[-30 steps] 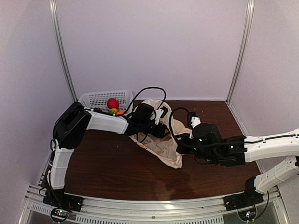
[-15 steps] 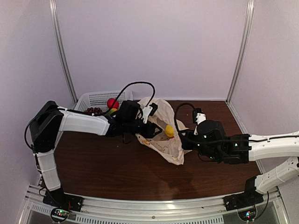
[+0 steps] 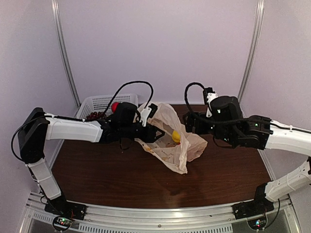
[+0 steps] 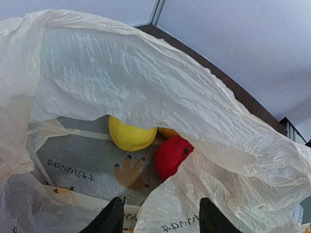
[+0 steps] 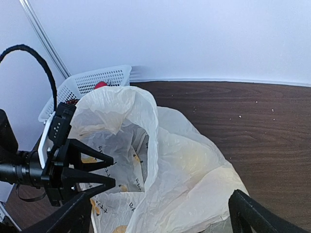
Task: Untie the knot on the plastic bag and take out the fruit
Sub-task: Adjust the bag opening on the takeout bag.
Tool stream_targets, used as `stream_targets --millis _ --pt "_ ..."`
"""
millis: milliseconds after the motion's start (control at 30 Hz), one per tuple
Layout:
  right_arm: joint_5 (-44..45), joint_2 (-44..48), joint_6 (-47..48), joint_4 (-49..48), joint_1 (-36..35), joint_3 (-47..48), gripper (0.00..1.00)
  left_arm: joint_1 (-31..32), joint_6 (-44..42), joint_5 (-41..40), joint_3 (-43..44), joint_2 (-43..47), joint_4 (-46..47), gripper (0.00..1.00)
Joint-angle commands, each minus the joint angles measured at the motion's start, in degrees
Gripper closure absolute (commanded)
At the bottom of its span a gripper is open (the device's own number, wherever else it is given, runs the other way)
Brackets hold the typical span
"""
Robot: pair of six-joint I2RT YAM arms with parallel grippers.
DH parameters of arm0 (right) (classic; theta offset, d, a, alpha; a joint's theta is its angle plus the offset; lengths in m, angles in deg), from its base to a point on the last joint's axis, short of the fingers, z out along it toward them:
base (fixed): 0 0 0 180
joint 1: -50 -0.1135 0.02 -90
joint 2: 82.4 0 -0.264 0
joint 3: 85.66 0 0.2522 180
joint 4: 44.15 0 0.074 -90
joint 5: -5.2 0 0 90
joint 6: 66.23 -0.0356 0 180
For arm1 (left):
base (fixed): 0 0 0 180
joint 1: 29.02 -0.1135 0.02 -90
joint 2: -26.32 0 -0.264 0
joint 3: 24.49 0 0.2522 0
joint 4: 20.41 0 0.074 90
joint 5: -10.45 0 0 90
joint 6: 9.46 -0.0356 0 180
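Observation:
The plastic bag (image 3: 170,145) lies mid-table with its mouth gaping toward the left; no knot shows. In the left wrist view the bag (image 4: 146,82) holds fruit: a yellow one (image 4: 129,136), a red one (image 4: 171,156) and a sliver of an orange one (image 4: 168,131). From above only the yellow fruit (image 3: 176,137) shows. My left gripper (image 3: 154,130) (image 4: 160,221) is at the bag's mouth, jaws apart, with loose film lying between them unpinched. My right gripper (image 3: 188,122) (image 5: 160,221) hangs wide open above the bag's right side (image 5: 194,160), holding nothing.
A white perforated basket (image 3: 102,103) stands at the back left with a red fruit (image 3: 115,107) and dark grapes (image 3: 95,115) in it. The left arm's black cable (image 3: 131,87) loops above it. Booth walls close in on the left, back and right.
My right gripper opened, let go of the bag and rose back to the right. The left gripper shifted left at the bag's mouth, which spread open and uncovered the yellow fruit.

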Motion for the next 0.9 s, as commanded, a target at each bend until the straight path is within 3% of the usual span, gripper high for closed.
stream_targets --millis 0,200,300,367,400,467,567,867 --pt "-5.48 -8.24 7.02 8.52 2.99 8.10 0.01 0.35 1.92 0.79 -2.03 0.23 4.61 0.46" --pt "-10.29 -19.02 10.65 9.75 5.86 16.02 0.02 0.44 2.40 1.05 -2.77 -0.62 7.39 0.46" --pt "-11.55 -23.50 11.64 10.19 7.11 18.81 0.09 0.44 2.69 2.05 -3.33 -1.63 8.85 0.46" --pt "-13.75 -25.63 12.12 9.30 7.77 19.58 0.19 0.43 2.69 2.10 -3.83 -2.60 9.42 0.46" --pt "-14.73 -26.37 12.20 8.86 8.11 19.95 0.30 0.44 2.70 1.96 -4.08 -3.01 9.53 0.46" --pt "-15.57 -27.22 12.44 9.01 8.31 21.37 0.67 0.44 2.70 1.40 -4.97 -3.60 9.86 0.46" --pt "-15.12 -26.47 13.19 10.73 8.41 24.29 0.98 0.44 3.01 0.43 -7.07 -4.14 10.26 0.46" --pt "-27.87 -16.50 13.46 7.11 7.62 23.75 1.00 0.67 5.14 -0.07 -12.26 -1.60 10.44 0.46"
